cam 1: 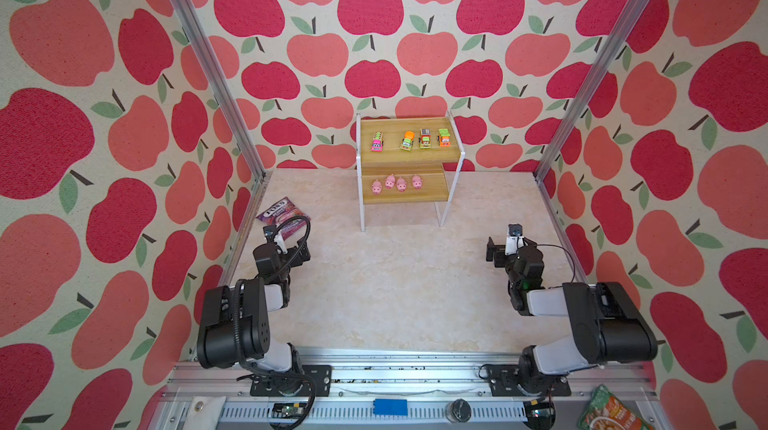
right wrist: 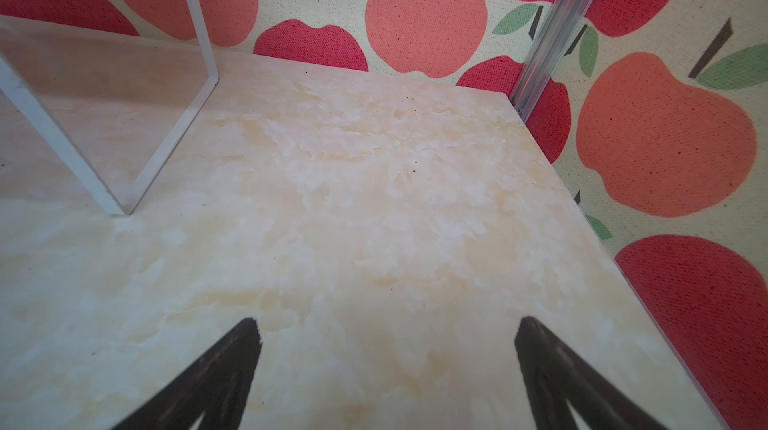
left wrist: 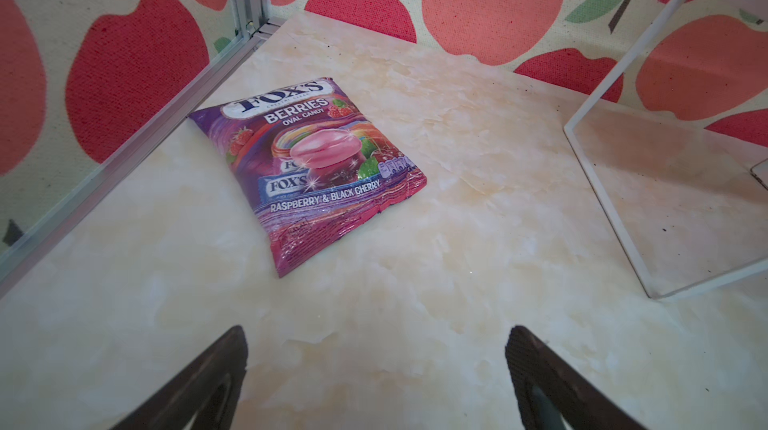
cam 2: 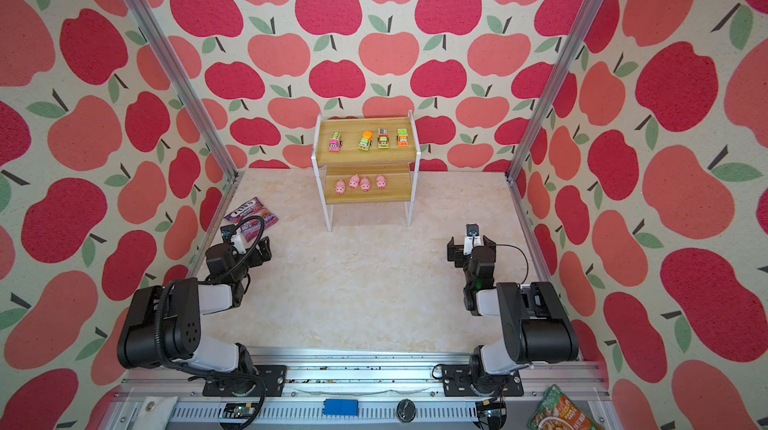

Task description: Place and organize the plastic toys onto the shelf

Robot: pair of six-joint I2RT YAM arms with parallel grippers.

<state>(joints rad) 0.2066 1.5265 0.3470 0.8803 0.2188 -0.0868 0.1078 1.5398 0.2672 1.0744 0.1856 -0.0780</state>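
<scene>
Far centre of the table (cam 1: 395, 282): the shelf (cam 1: 390, 126), upright, back against the apple-print wall; seen in both top views (cam 2: 353, 126).

On its upper board, a row of four toy vehicles, left to right: pink vehicle (cam 1: 377, 142), set a little apart from the rest, then green vehicle (cam 1: 407, 141), yellow vehicle (cam 1: 425, 139) and orange vehicle (cam 1: 444, 138), close together.

On the lower, nearer board, four pink pigs in a loose line: leftmost pig (cam 1: 376, 187) slightly nearer, second pig (cam 1: 390, 181) and third pig (cam 1: 401, 184) almost touching, fourth pig (cam 1: 417, 181) just beside them.

Left of the shelf, by the left wall, flat on the table: purple candy bag (left wrist: 309, 166).

Left jaws: spread wide, nothing between them, over bare table just near of the candy bag. Left arm (cam 1: 232, 315) folded at the near left.

Right jaws: spread wide too, empty, over bare table near and to the right of the shelf's right leg. Right arm (cam 1: 602, 324) folded at the near right.
</scene>
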